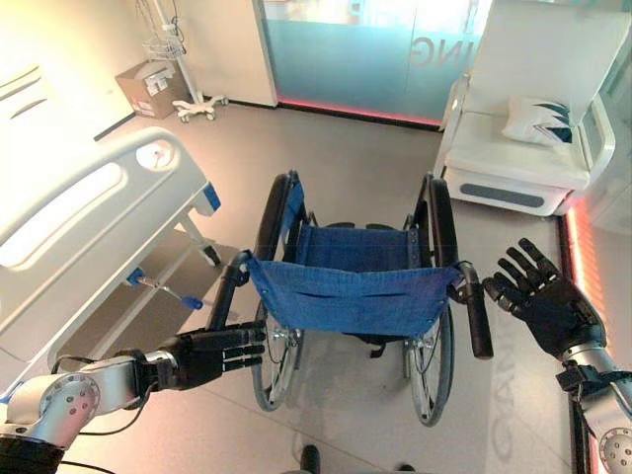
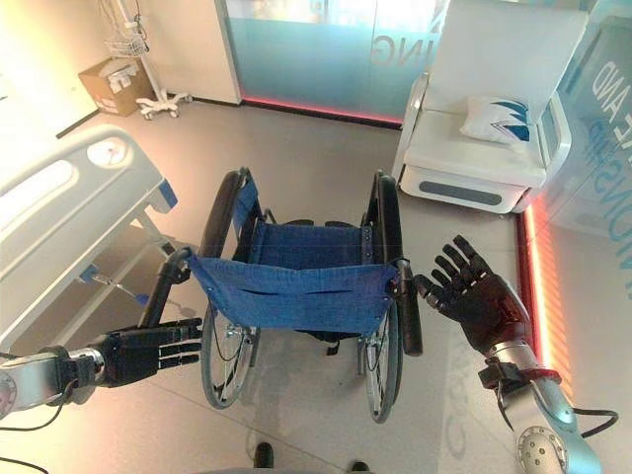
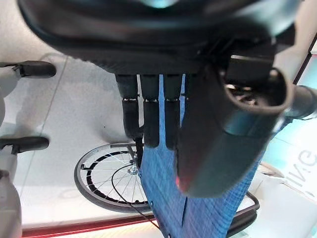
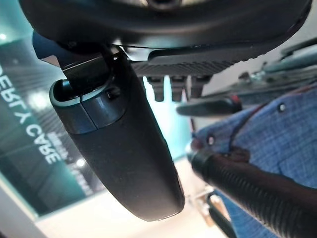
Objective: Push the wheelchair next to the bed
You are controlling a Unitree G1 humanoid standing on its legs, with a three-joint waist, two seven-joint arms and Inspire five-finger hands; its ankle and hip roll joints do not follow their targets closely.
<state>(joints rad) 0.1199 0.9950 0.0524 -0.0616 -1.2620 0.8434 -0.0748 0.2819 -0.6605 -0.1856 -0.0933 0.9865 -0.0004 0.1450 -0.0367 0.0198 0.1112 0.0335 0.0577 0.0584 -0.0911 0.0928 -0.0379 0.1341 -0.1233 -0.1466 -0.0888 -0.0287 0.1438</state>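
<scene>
The left hand point(image 1: 212, 354) is held flat, fingers straight, just beside the wheelchair point(image 1: 355, 296)'s left push handle point(image 1: 229, 291). The right hand point(image 1: 545, 301) is spread open, holding nothing, near the right push handle point(image 1: 478, 314). The bed point(image 1: 79, 212) is seen left.

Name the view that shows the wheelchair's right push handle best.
Left eye view: the right push handle shows whole, apart from the open right hand. The right eye view matches; the right wrist view shows it close; the left wrist view shows blue backrest.

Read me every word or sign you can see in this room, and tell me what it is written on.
Glass partition: large pale letters, reversed, only a fragment shows; no whole word reads.
Glass wall on the right: big pale letters, cut off; the word "AND" reads whole.
Cardboard box: print too small to read.
Wheelchair: no lettering shows.
</scene>
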